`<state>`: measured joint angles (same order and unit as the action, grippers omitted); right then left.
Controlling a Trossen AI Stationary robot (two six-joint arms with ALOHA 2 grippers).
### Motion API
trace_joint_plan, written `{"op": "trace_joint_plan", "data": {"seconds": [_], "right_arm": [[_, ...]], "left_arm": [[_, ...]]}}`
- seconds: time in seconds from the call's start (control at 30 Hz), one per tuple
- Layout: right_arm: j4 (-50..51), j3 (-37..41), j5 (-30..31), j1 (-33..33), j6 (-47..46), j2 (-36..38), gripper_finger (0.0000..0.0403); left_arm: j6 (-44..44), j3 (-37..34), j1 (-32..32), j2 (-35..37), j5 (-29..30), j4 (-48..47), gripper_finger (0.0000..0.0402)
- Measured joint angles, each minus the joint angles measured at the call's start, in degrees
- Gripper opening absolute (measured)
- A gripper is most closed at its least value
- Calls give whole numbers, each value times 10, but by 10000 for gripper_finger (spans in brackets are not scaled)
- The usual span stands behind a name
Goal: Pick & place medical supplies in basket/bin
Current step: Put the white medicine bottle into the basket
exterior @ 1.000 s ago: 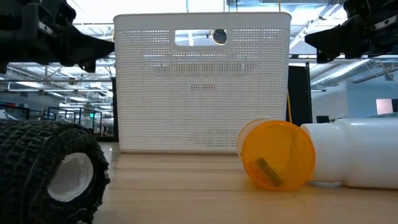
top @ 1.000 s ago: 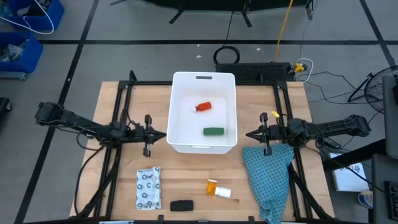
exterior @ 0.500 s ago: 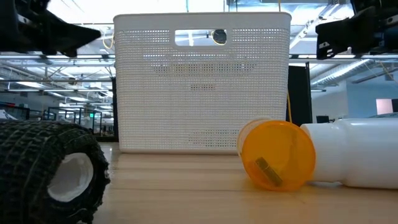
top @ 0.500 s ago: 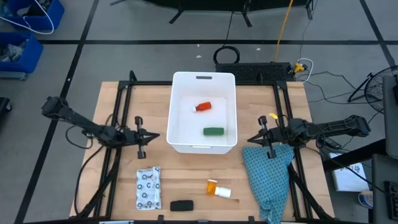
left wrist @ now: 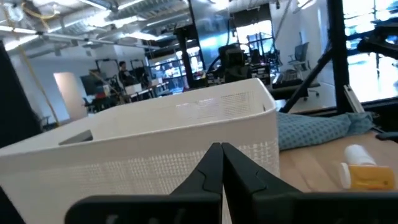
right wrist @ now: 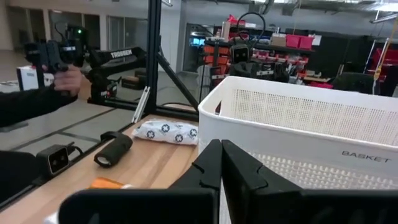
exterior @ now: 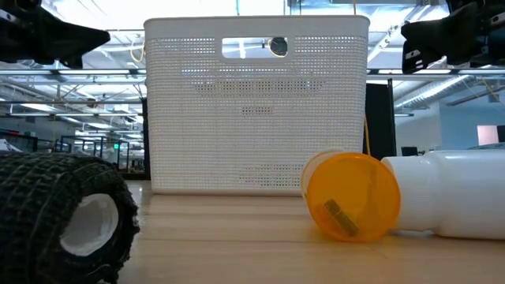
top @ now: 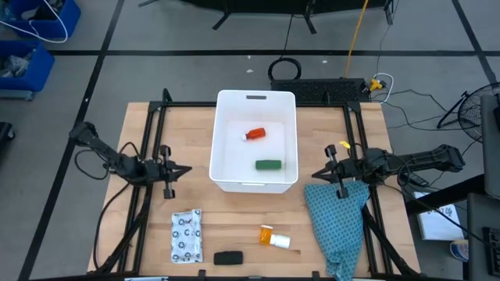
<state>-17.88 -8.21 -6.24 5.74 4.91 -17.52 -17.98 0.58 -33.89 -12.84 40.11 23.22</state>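
Nearest my edge of the table, the black oblong lies with its long axis across the table; the white packet runs front to back just left of it, and the orange vial lies on its side, white cap pointing away from me. Further in, my left hand and right hand — both pinched together, holding nothing — flank the basket. Inside it, the green oblong lies crosswise; beyond it sits the red-and-white bottle, tilted slightly.
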Motion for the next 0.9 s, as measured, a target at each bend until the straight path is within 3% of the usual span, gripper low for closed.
{"op": "trace_joint_plan", "data": {"seconds": [0.27, 0.47, 0.57, 0.73, 0.9], "right_arm": [[-40, 0, 0, 5, -42, -3, 0], [-89, -38, 27, 99, -4, -61, 0], [-89, -83, 86, 174, 33, -127, 0], [-77, -180, 258, 298, 96, -270, 4], [88, -331, 390, 368, 65, -412, 36]], "left_arm": [[1, 0, 0, 0, 23, 1, 27], [-20, 0, 0, 0, 25, 9, 28], [-27, 0, 0, 0, 25, 9, 20], [-29, 0, 0, 0, 25, 9, 4], [-26, 0, 0, 0, 25, 9, 16]]}}
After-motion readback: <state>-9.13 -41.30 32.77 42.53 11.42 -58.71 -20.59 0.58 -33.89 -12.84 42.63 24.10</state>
